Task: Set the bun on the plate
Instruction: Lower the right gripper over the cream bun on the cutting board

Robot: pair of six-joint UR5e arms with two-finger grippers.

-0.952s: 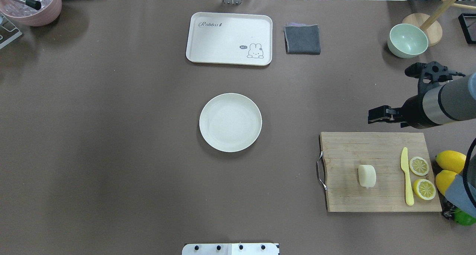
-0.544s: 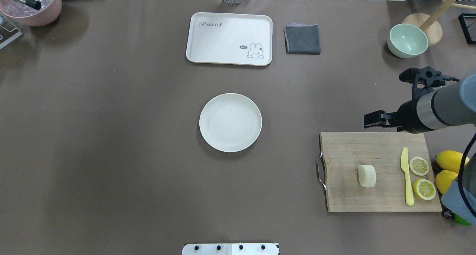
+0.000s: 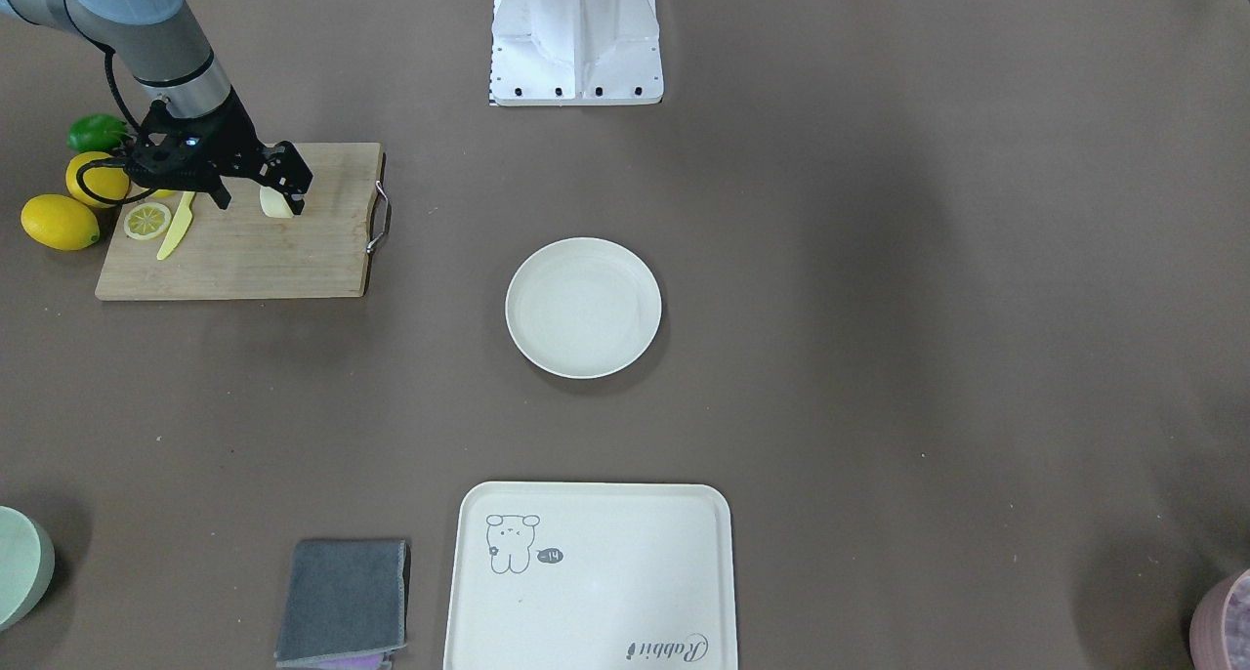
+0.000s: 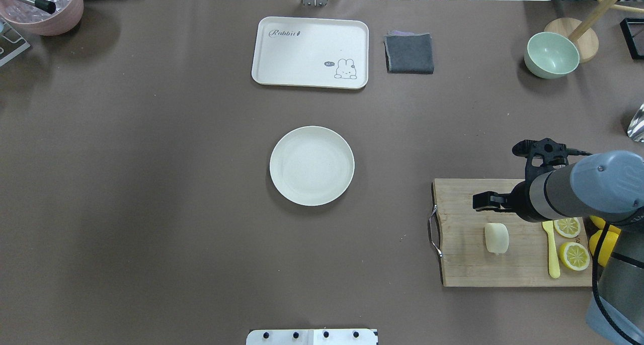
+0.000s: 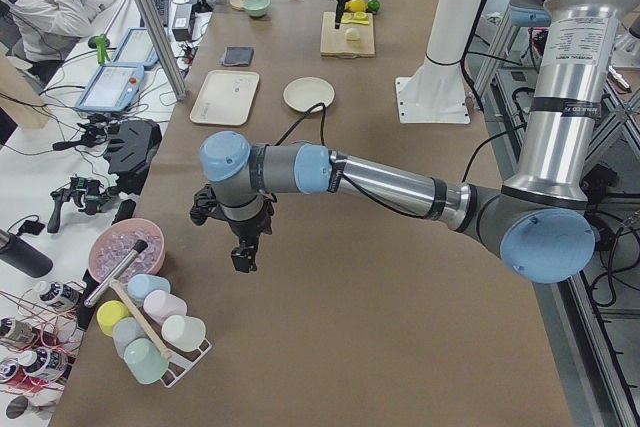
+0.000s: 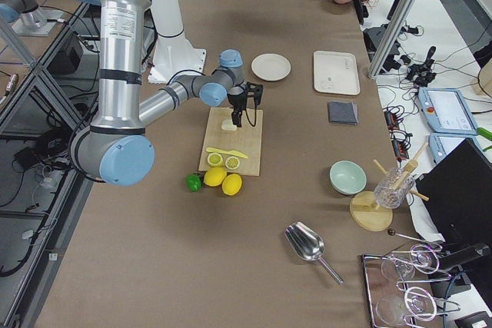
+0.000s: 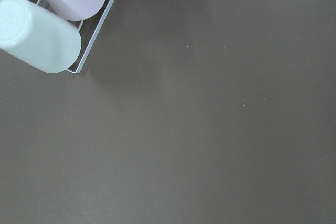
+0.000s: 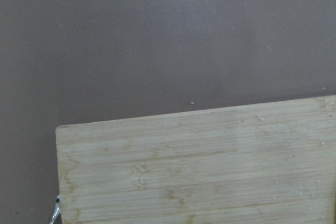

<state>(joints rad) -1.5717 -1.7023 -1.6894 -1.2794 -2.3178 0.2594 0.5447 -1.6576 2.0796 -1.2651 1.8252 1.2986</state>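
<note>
The bun (image 4: 496,238), a pale cream rounded piece, lies on the wooden cutting board (image 4: 468,264) at the table's right. It shows again in the front view (image 3: 276,204). My right gripper (image 3: 256,193) hangs open just above the board, its fingers (image 4: 484,200) spread short of the bun, with nothing held. The right wrist view holds only the board's corner (image 8: 210,166) and bare mat. The round off-white plate (image 4: 312,165) stands empty at the table's middle. My left gripper (image 5: 243,255) hovers far off by the cup rack; it is open.
On the board lie a yellow knife (image 4: 552,254) and two lemon slices (image 4: 567,224), with whole lemons (image 3: 59,222) and a lime (image 3: 93,131) beside it. A rabbit tray (image 4: 310,52), grey cloth (image 4: 409,53) and mint bowl (image 4: 551,55) line the far side.
My right arm has swung from beyond the board's far edge to over the board, towards the bun. Bun and plate have stayed put.
</note>
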